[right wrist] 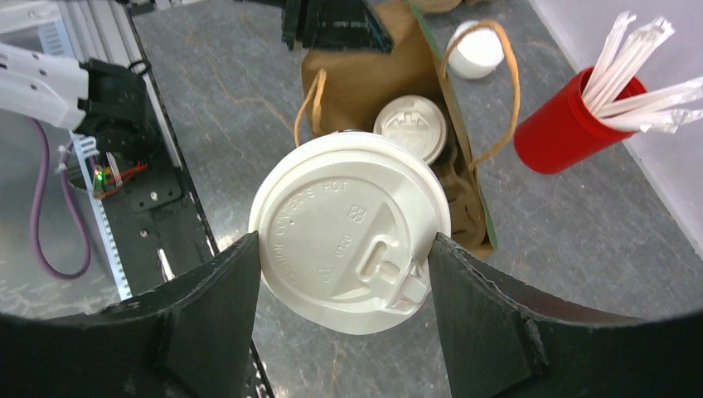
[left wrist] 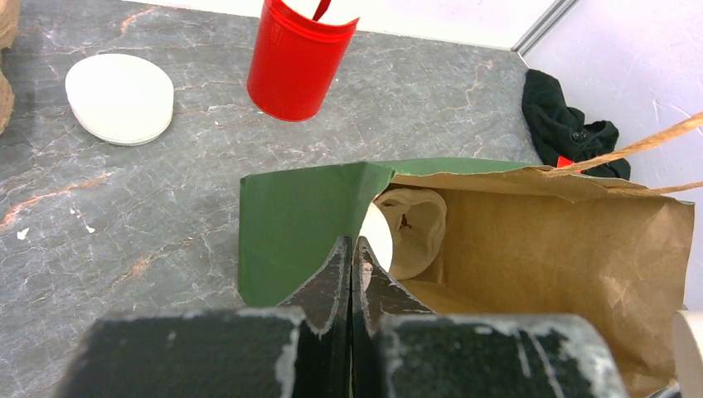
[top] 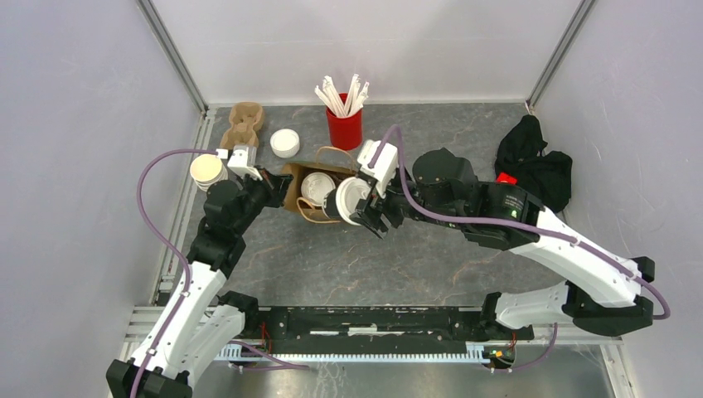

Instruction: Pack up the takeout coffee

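Right, the right hand (top: pixel 362 212) has the held cup (right wrist: pixel 350 220) clamped at its lid end, fingers spread wide on either side of it. The lid faces back toward the wrist, so the cup's long axis runs out along the fingers, base leading. Just beyond that base sits the bag (left wrist: pixel 547 249), mouth open, with the bagged cup (right wrist: pixel 410 126) inside it, lid showing.

On the far side, the left hand (left wrist: pixel 352 265) is closed tight, pinched on the rim nearest it and holding the mouth open. So the right hand is the one to watch: its cup is right at the rim, though whether it touches the paper I can't tell.

My read is one cup packed and one to go. The move turns on that line, base first, forward from the fingertips into the room beside the bagged cup. The risk, I'd say, is snagging the rim or a handle, or bumping the bagged cup. The holder (top: pixel 344 128) stands off to one side of the fingers, and the lids (top: pixel 284 143) lie beyond the bag on the tabletop (top: pixel 348 265).
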